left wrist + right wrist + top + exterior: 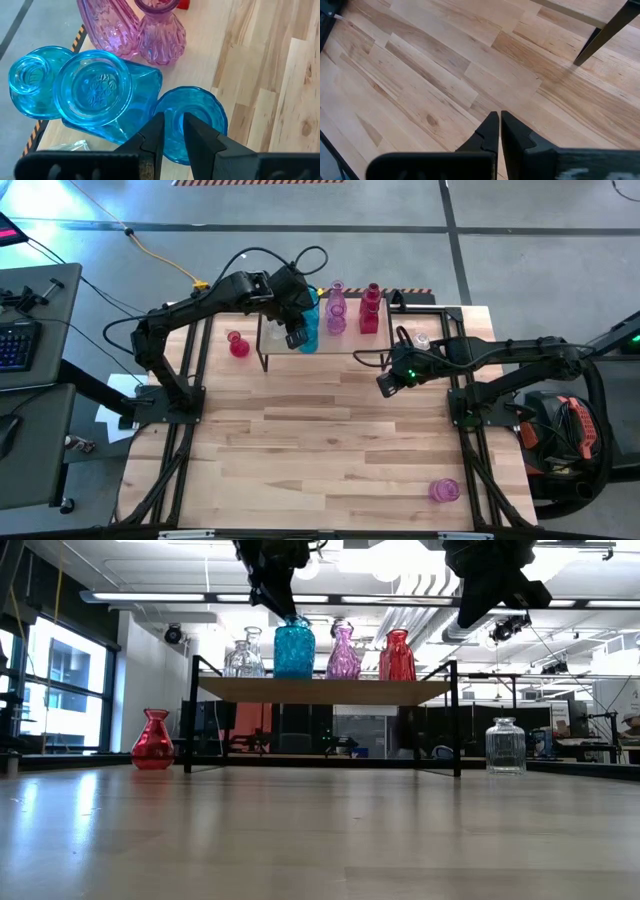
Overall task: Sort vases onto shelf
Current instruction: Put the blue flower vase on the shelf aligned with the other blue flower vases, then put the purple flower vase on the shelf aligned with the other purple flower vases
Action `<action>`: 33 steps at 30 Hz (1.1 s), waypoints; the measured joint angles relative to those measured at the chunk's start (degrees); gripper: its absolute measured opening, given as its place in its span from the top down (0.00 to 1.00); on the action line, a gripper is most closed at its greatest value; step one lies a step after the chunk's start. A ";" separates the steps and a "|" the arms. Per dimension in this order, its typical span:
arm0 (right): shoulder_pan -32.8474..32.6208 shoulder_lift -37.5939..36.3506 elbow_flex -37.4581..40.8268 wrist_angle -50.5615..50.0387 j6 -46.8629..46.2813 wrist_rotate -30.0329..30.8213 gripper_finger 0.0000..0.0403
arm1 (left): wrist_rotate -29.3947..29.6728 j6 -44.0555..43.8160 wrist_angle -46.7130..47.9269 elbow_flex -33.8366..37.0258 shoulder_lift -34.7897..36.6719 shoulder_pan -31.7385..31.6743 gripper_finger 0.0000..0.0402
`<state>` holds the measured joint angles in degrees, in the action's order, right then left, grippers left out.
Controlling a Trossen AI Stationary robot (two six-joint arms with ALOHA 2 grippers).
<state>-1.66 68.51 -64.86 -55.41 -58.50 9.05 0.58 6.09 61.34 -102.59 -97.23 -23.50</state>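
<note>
The shelf (320, 690) stands at the table's far side and bears clear vases (245, 655), teal vases (95, 87), pink vases (343, 652) and red vases (397, 655). My left gripper (173, 117) is over the shelf, shut on the mouth of one teal vase (200, 115), also seen in the low view (294, 648). My right gripper (384, 387) hangs shut and empty above the table, to the right of the shelf. On the table stand a red vase (153, 740), a clear vase (505, 745) and a pink vase (444, 491). My left gripper pinches the teal vase's rim (167, 100); one finger (200, 140) seems to be inside the mouth and the other (152, 140) outside. The fingers come slanting down from above. The vase is upright, its base level with the shelf top (294, 677).
A broad stretch of bare wooden tabletop (320, 440) lies in front of the shelf. The shelf's thin black legs (605, 32) stand near my right gripper. A desk with a keyboard (20, 340) is off the table's left side.
</note>
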 joint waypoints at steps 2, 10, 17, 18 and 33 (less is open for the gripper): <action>-0.01 0.00 0.00 0.00 0.00 0.00 1.00 | 0.02 -0.07 0.02 0.00 0.00 0.01 0.84; 0.01 0.00 0.00 -0.01 0.00 0.00 1.00 | 0.48 -0.90 0.20 0.00 0.00 0.32 0.79; 0.01 0.00 0.00 0.00 0.00 -0.01 1.00 | 0.57 -0.90 0.52 0.00 0.50 0.34 0.69; 0.00 0.00 0.00 0.01 0.00 0.01 1.00 | 0.57 -0.91 0.39 0.00 0.84 0.54 0.69; -0.01 0.00 0.00 -0.01 0.00 0.01 1.00 | 2.25 -2.45 0.04 0.00 4.98 2.07 0.68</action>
<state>-1.67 68.51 -64.86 -55.42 -58.50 9.06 2.83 3.64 61.39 -102.59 -92.25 -21.43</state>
